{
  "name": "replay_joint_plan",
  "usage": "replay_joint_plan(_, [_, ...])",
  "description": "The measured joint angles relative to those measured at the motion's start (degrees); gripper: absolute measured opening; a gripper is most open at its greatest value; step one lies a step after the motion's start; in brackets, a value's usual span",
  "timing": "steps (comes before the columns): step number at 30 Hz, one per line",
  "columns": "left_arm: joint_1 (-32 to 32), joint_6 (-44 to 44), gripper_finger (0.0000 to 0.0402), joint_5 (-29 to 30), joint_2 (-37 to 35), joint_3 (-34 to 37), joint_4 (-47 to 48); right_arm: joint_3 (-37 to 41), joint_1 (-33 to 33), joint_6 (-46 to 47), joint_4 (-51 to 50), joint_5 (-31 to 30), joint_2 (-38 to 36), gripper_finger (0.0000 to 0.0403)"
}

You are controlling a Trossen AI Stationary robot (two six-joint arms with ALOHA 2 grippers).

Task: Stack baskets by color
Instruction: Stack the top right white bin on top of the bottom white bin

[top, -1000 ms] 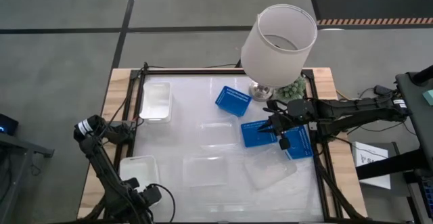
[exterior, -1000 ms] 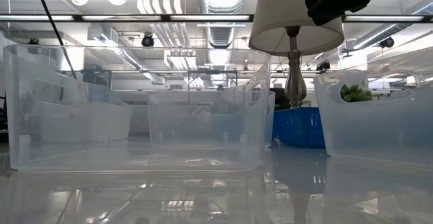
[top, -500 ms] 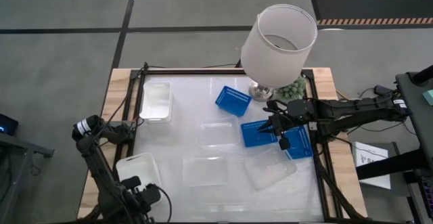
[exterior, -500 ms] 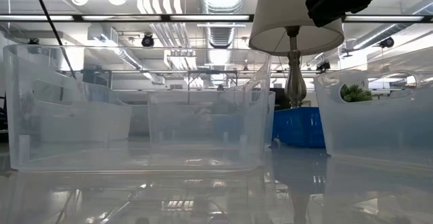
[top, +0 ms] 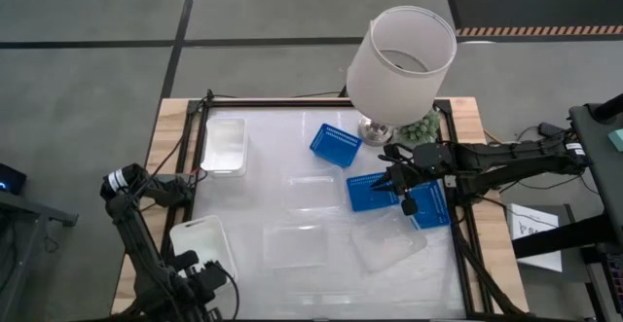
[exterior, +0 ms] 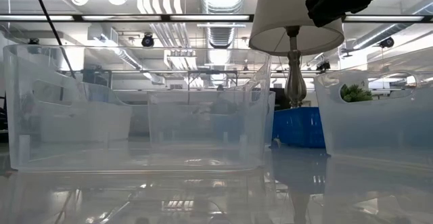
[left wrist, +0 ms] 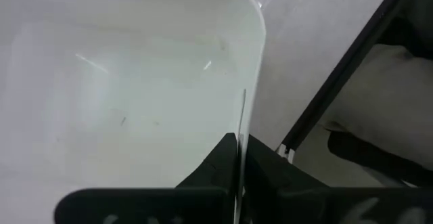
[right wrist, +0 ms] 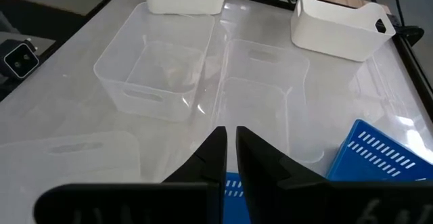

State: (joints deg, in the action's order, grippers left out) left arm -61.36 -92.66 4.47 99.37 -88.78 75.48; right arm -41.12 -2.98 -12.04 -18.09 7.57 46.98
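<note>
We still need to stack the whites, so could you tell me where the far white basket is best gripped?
Probably the white basket's near short rim, pinched from above: it sits upright and open, its thin wall exposed, with nothing touching it.

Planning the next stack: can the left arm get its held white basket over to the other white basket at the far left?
Probably yes. The left gripper grips the near opaque white plastic basket; the far opaque white plastic basket lies straight ahead, bare tabletop between.

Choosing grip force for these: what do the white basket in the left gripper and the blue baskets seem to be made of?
White basket, clamped by the left gripper: probably smooth opaque plastic, faintly glossy, thin-rimmed. Blue baskets: likely rigid moulded plastic, with slotted mesh sides that show light through.
</note>
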Motion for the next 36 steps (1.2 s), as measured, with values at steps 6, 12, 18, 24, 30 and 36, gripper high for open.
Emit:
replay_joint_plan(6, [0.0,0.0,0.0000,0.6,0.0,1.0,0.3,0.0,0.0,0.0,0.0,0.0,0.0,0.0027])
replay_joint_plan(12, [0.0,-1.9,0.0021,5.8,-0.1,0.8,0.1,0.0,0.0,0.0,0.0,0.0,0.0,0.0027])
replay_joint_plan(18, [0.0,-3.1,0.0074,7.2,-0.3,1.1,0.5,0.0,0.0,0.0,0.0,0.0,0.0,0.0027])
replay_joint_plan(24, [0.7,-3.1,0.0115,9.8,-0.7,1.1,0.7,0.0,0.0,0.0,0.0,0.0,0.0,0.0027])
replay_joint_plan(30, [5.0,-1.3,0.0112,30.4,-0.7,1.1,0.8,0.0,0.0,0.0,0.4,0.0,0.0,0.0027])
replay_joint_plan(36, [11.8,-1.0,0.0072,34.7,0.0,4.8,1.6,0.0,0.0,0.0,0.4,0.0,0.0,0.0027])
